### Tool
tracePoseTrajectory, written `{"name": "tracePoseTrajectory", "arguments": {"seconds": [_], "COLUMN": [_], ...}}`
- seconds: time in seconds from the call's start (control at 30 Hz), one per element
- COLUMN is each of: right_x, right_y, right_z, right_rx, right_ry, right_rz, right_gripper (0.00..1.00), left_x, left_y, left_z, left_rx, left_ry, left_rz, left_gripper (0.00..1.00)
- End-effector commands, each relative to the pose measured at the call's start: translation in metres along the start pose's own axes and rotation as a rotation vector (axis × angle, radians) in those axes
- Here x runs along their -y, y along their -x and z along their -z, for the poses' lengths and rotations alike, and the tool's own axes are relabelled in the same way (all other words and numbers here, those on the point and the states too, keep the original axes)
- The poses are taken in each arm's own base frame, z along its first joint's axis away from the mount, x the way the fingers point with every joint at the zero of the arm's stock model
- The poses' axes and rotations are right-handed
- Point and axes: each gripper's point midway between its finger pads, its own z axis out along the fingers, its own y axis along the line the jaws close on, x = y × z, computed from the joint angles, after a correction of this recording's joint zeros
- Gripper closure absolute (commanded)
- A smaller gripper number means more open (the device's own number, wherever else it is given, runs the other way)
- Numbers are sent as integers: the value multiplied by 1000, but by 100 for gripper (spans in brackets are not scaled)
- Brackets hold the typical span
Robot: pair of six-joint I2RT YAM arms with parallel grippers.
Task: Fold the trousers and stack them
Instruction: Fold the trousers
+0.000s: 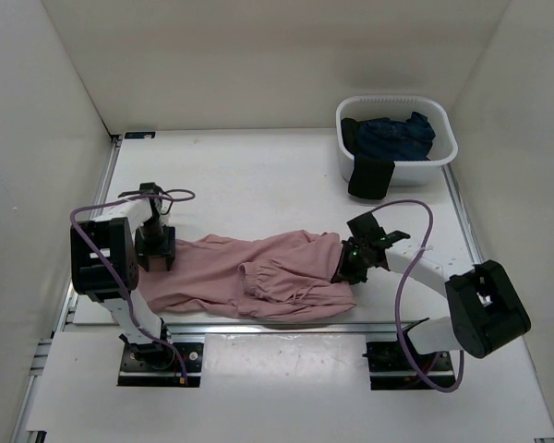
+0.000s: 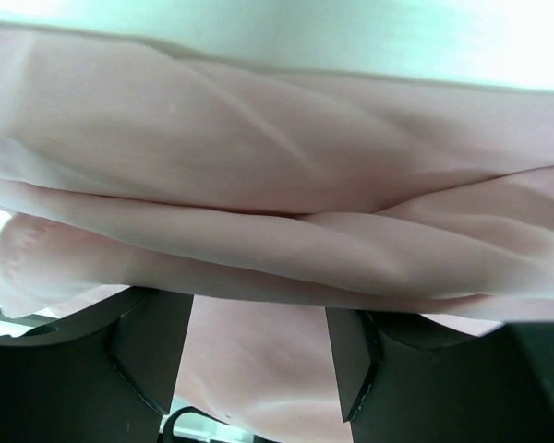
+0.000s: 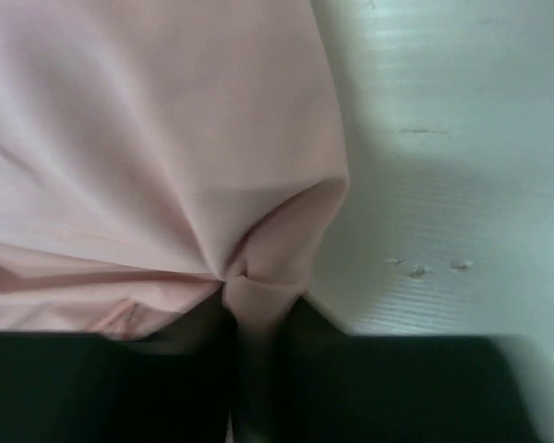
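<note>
Your trousers [image 1: 258, 277] lie near the 6 o'clock edge of the table [image 1: 258, 185], basket [image 1: 402, 172] at 1. The right gripper [image 1: 343, 271] pinches them; the left gripper [image 1: 155, 262] stands spread.

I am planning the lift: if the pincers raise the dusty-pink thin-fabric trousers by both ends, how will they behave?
The dusty-pink thin-fabric trousers lie in soft creases, so they would probably sag in the middle. The cloth bunches where the right pincer pinches it, so it seems light and floppy; such a small hold might slip.
</note>
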Motion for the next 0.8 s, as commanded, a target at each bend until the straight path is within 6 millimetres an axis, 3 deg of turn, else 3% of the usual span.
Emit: {"name": "tracePoseTrajectory", "arguments": {"seconds": [0.0,0.03,0.07,0.13,0.17,0.23,0.27,0.3,0.33,0.37,0.4,0.5,0.57,0.6,0.63,0.67,0.7,0.73,0.77], "right_x": [-2,-1,3,15,33,52,60,80,85,87,79,51,18,4,-19,-30,-43,-61,-65], "right_y": [7,16,19,39,50,64,69,81,85,91,100,120,128,132,128,130,131,122,122], "right_z": [5,12,20,43,62,96,128,152,174,192,223,264,253,258,248,228,224,209,188], "right_rx": [-5,26,35,120,161,237,256,331,359,377,397,415,372,387,366,320,317,291,259], "right_ry": [45,40,20,-3,-84,-193,-278,-417,-481,-531,-556,-565,-546,-549,-526,-553,-551,-543,-587], "right_rz": [-59,-72,-93,-142,-204,-208,-222,-208,-168,-145,-117,-10,93,134,199,215,239,302,311], "right_gripper": [93,100,100,100,100,100,100,100,100,100,100,100,100,100,100,100,100,100,100], "left_x": [-1,-2,-3,2,3,4,-1,-2,-4,-8,-9,-8,-6,-6,-5,-6,-6,-6,-5], "left_y": [24,28,41,49,68,79,93,96,98,98,98,83,75,73,70,67,64,66,63], "left_z": [11,13,22,36,54,75,91,97,101,103,103,87,79,75,73,70,69,69,67], "left_rx": [76,87,126,136,194,225,274,287,294,294,293,237,217,212,202,192,187,196,187], "left_ry": [9,9,9,-61,-87,-130,-137,-137,-127,-111,-101,-94,-94,-94,-94,-103,-103,-103,-103], "left_rz": [8,10,16,31,36,45,61,62,64,66,68,63,61,60,59,66,66,67,66], "left_gripper": [31,31,30,27,25,21,19,19,18,18,18,18,18,18,18,18,18,18,18]}}
